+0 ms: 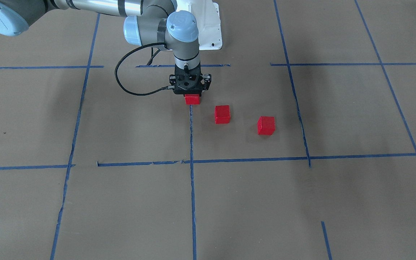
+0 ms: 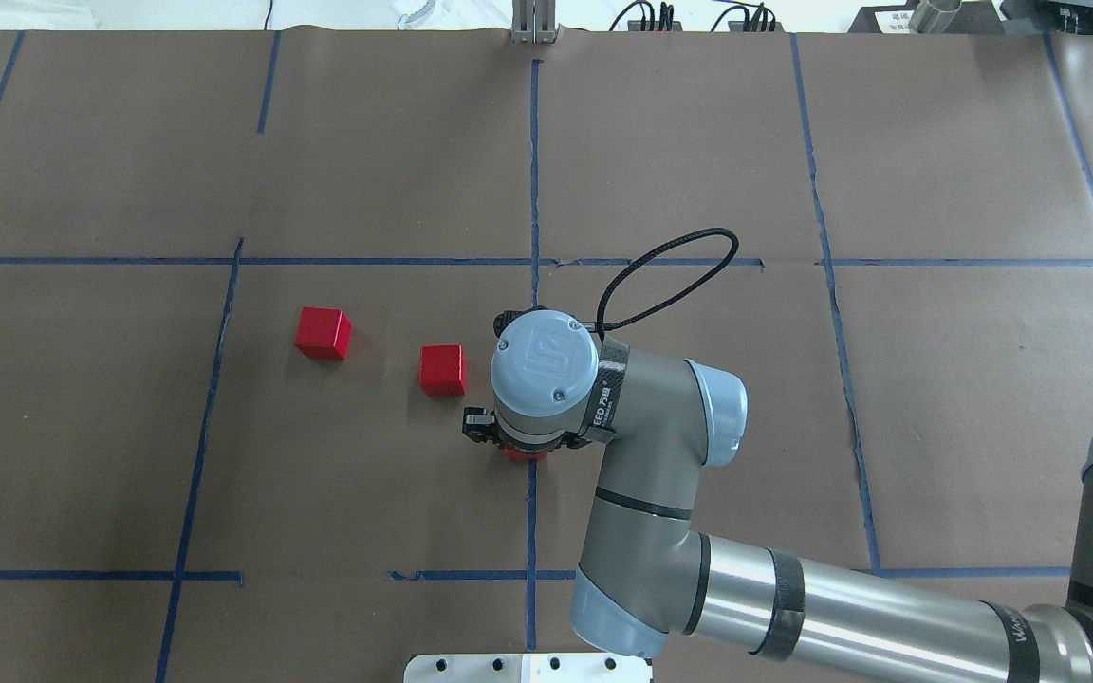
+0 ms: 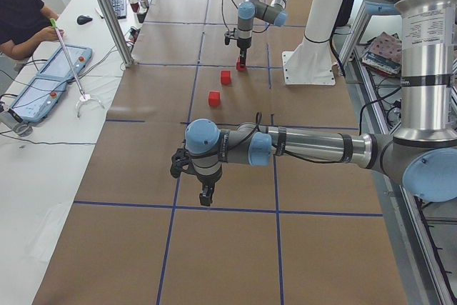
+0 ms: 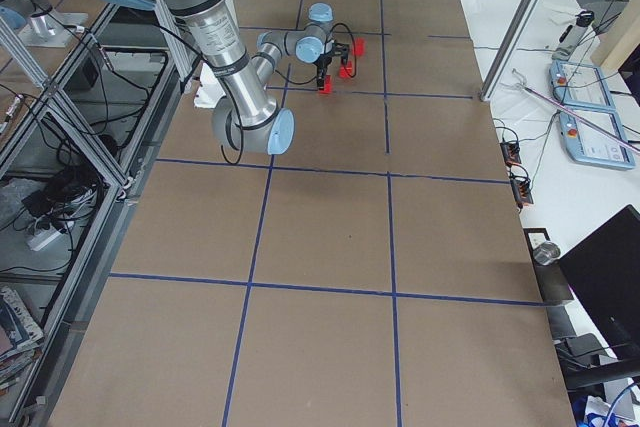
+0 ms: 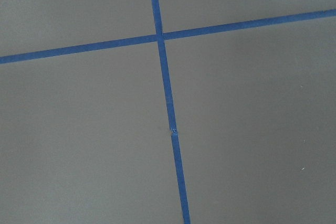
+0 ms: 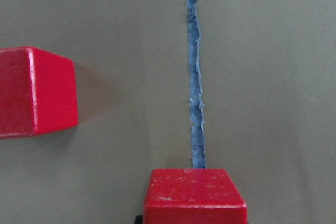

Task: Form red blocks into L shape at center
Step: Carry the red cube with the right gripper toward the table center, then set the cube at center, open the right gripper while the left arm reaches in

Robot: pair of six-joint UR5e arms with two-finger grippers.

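Three red blocks lie near the table's centre. My right gripper [image 1: 192,96] points straight down and is shut on one red block [image 1: 192,100] at the central blue tape line, at or just above the paper. That block fills the bottom of the right wrist view [image 6: 194,195]. The second red block [image 1: 222,114] sits a little apart from it and shows at the left of the wrist view [image 6: 37,92]. The third red block [image 1: 266,125] lies further out along the same diagonal. My left gripper [image 3: 206,196] hovers over bare paper far from the blocks; I cannot tell whether it is open.
Brown paper covers the table, marked with a grid of blue tape [image 1: 192,173]. The white robot base plate [image 1: 209,32] is just behind the right gripper. A black cable [image 2: 670,275] loops off the right wrist. An operator [image 3: 21,12] sits beside the table.
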